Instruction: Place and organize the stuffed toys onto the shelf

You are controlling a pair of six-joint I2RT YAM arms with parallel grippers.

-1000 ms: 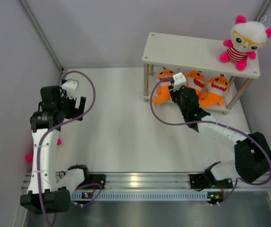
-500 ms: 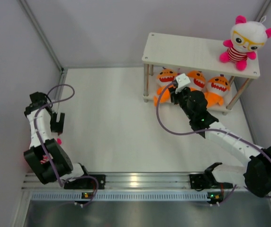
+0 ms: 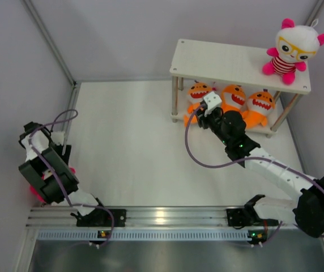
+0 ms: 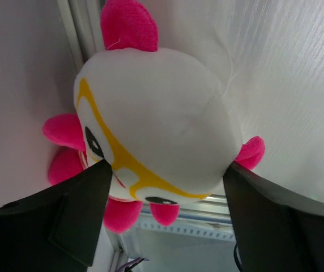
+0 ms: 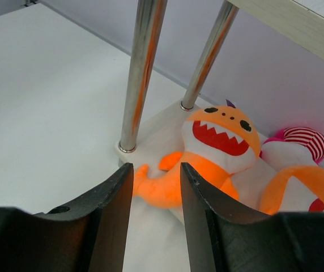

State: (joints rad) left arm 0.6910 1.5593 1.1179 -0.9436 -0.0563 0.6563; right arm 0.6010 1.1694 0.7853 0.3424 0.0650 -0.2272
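A white-headed doll point(image 4: 156, 113) with pink ears and yellow glasses lies against the left wall. My left gripper point(image 4: 167, 167) is open, its fingers point(image 4: 82, 209) on either side of the doll's head; in the top view point(image 3: 64, 152) only pink bits of this doll point(image 3: 70, 169) show. The shelf point(image 3: 224, 62) stands at the back right with another doll point(image 3: 293, 48) on its top board. Three orange sharks point(image 3: 234, 96) sit on the lower board. My right gripper point(image 5: 156, 170) is open and empty just in front of the left shark point(image 5: 218, 147). A striped doll part point(image 5: 301, 144) shows behind it.
The shelf's metal legs point(image 5: 142, 73) stand just beyond the right fingers. The left wall and its frame rail point(image 4: 77, 28) run right beside the doll. An aluminium rail point(image 3: 162, 218) runs along the near edge.
My left arm has swung from the middle left to the far left wall and come down over the doll. My right gripper has shifted slightly left in front of the sharks.
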